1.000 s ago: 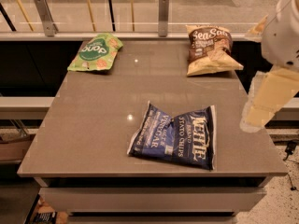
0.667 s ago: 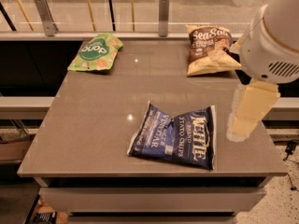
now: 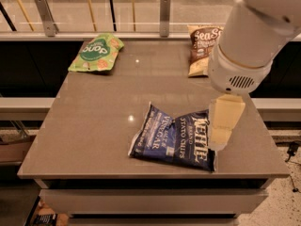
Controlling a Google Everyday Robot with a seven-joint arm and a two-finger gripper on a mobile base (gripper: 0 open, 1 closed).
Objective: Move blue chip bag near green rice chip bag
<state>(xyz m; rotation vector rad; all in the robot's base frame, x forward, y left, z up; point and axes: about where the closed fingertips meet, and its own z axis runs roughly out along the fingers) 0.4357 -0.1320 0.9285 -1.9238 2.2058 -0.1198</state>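
Setting: a grey-brown stone-look tabletop (image 3: 94, 126) seen from above and in front, with a metal rail, posts and thin yellow rods behind its far edge.
Far left corner: the light green rice chip pouch with a dark green round logo (image 3: 96, 53) lies flat near the far edge.
Front centre: the large dark navy-blue crinkly chip bag with white lettering (image 3: 171, 138) lies flat near the front edge, well apart from the green pouch.
Bag's long axis: roughly left to right along the front edge, sloping a little toward the front at its right end.
Far right: a brown-and-cream "Sea Salt" chip bag (image 3: 203, 48) near the far edge, partly behind the arm.
Gripper: the cream-coloured gripper (image 3: 221, 138) points downward at the blue bag's right end and overlaps its whitish sealed edge in this view.
Gripper state: I cannot tell whether it is released or clenched, nor whether it touches the bag.
Key relation: the bulk of the blue bag lies to the left of the gripper, and the green pouch lies further left and toward the back.
Arm pose: a thick white cylindrical arm housing (image 3: 244, 55) comes in from the upper right and hangs above the tabletop's right side, with the gripper beneath it.
Likely step: closing in for a grasp at the bag's right end; the carry would then run diagonally to the far left.
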